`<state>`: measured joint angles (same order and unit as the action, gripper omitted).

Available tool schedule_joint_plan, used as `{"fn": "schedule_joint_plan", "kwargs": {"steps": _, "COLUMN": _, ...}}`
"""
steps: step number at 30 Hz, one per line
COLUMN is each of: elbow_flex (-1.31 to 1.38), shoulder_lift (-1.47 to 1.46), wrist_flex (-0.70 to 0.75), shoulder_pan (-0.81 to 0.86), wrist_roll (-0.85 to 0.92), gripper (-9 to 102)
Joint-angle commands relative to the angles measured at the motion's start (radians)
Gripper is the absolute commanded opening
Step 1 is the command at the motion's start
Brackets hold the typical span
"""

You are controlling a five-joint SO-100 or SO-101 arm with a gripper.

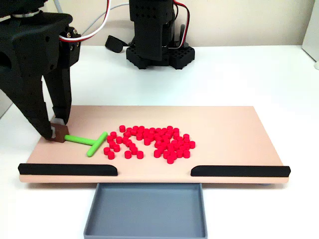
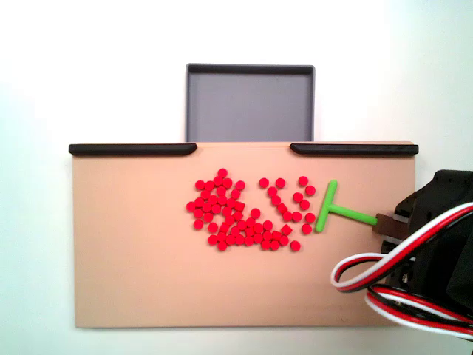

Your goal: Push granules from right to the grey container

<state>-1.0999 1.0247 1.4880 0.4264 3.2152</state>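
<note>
The granules point(image 1: 149, 142) are a loose patch of small red pellets on the middle of the beige board point(image 1: 234, 129); the overhead fixed view shows the granules point(image 2: 247, 214) spread left of centre-right. The grey container point(image 1: 145, 209) sits empty below the board's front edge, and at the top as the container point(image 2: 250, 103) in the overhead fixed view. My gripper point(image 1: 57, 130) is shut on the brown end block of a green T-shaped stick point(image 1: 89, 143). The stick's crossbar rests just beside the pellets' edge. From above, the gripper point(image 2: 389, 225) holds the stick point(image 2: 336, 211) at the board's right.
Two black strips point(image 1: 67, 169) point(image 1: 239, 171) line the board's front edge, with a gap between them facing the container. The arm's base point(image 1: 154, 45) stands behind the board. Red, white and black cables point(image 2: 399, 274) hang over the board's corner.
</note>
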Motion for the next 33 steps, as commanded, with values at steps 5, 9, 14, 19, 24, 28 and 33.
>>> {"fn": "schedule_joint_plan", "kwargs": {"steps": 5, "elbow_flex": 0.023, "shoulder_lift": 0.003, "wrist_flex": -0.003, "shoulder_pan": -0.014, "wrist_roll": 0.459, "gripper": 0}}
{"fn": "schedule_joint_plan", "kwargs": {"steps": 9, "elbow_flex": 0.023, "shoulder_lift": 0.005, "wrist_flex": -0.003, "shoulder_pan": -0.020, "wrist_roll": 0.451, "gripper": 0}}
{"fn": "schedule_joint_plan", "kwargs": {"steps": 14, "elbow_flex": 0.023, "shoulder_lift": 0.008, "wrist_flex": -0.003, "shoulder_pan": -0.026, "wrist_roll": 0.440, "gripper": 0}}
{"fn": "schedule_joint_plan", "kwargs": {"steps": 19, "elbow_flex": 0.023, "shoulder_lift": 0.008, "wrist_flex": -0.003, "shoulder_pan": -0.031, "wrist_roll": 0.420, "gripper": 0}}
{"fn": "schedule_joint_plan", "kwargs": {"steps": 24, "elbow_flex": 0.023, "shoulder_lift": 0.011, "wrist_flex": -0.003, "shoulder_pan": -0.032, "wrist_roll": 0.400, "gripper": 0}}
{"fn": "schedule_joint_plan", "kwargs": {"steps": 28, "elbow_flex": 0.023, "shoulder_lift": 0.014, "wrist_flex": -0.003, "shoulder_pan": -0.032, "wrist_roll": 0.379, "gripper": 0}}
{"fn": "schedule_joint_plan", "kwargs": {"steps": 33, "elbow_flex": 0.023, "shoulder_lift": 0.014, "wrist_flex": -0.003, "shoulder_pan": -0.035, "wrist_roll": 0.364, "gripper": 0}}
